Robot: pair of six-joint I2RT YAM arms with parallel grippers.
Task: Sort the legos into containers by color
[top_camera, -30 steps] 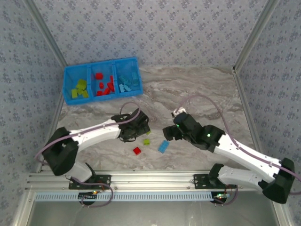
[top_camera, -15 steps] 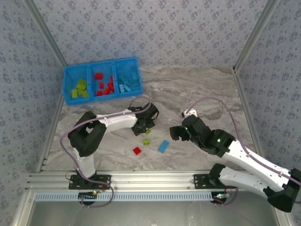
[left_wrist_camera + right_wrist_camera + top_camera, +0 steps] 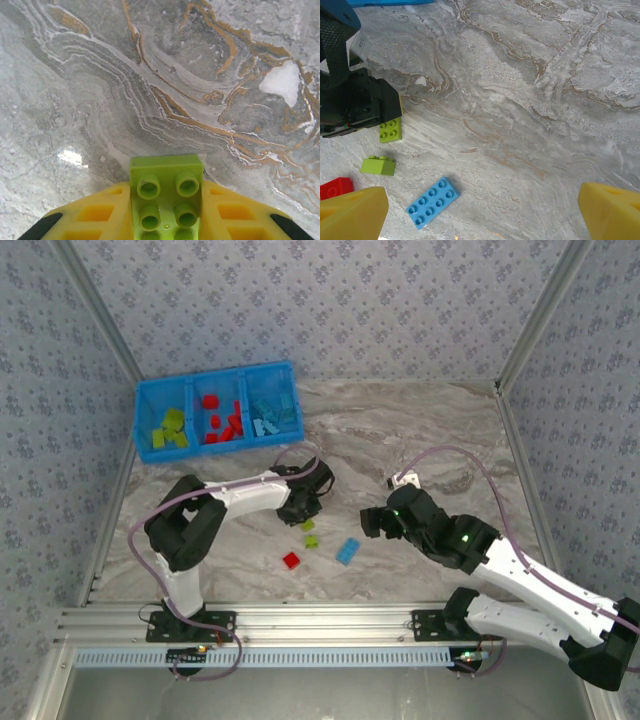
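No text, label, brand, number or sign can be read. On the studs of the green brick [image 3: 166, 192] no mark is made out, and the bin [image 3: 215, 449] is seen too small for any lettering.

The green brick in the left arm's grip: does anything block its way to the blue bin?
Nothing visible does. Bare table lies between the green brick and the blue bin; the three loose bricks lie on the near side, off that path.
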